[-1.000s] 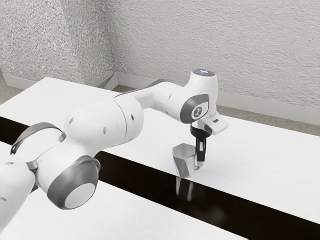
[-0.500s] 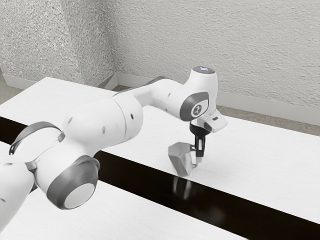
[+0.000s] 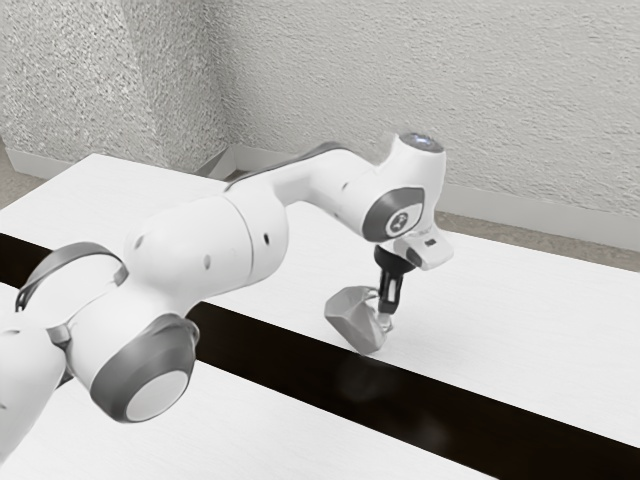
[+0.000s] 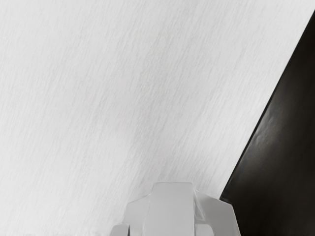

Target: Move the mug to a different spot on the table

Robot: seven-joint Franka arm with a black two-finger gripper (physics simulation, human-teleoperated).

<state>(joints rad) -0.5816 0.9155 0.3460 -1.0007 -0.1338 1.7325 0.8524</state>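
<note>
Jaws closed narrowly on the mug [image 3: 352, 313], gripping its handle. The mug hangs tilted, apparently lifted off the white surface [image 3: 520, 300], just beside the dark strip [image 3: 470, 420]. The off-centre handle grip likely causes the tilt.

Matt grey mug [image 3: 352, 315], glossy black strip [image 3: 480, 418], grained white table [image 3: 530, 310]
</note>
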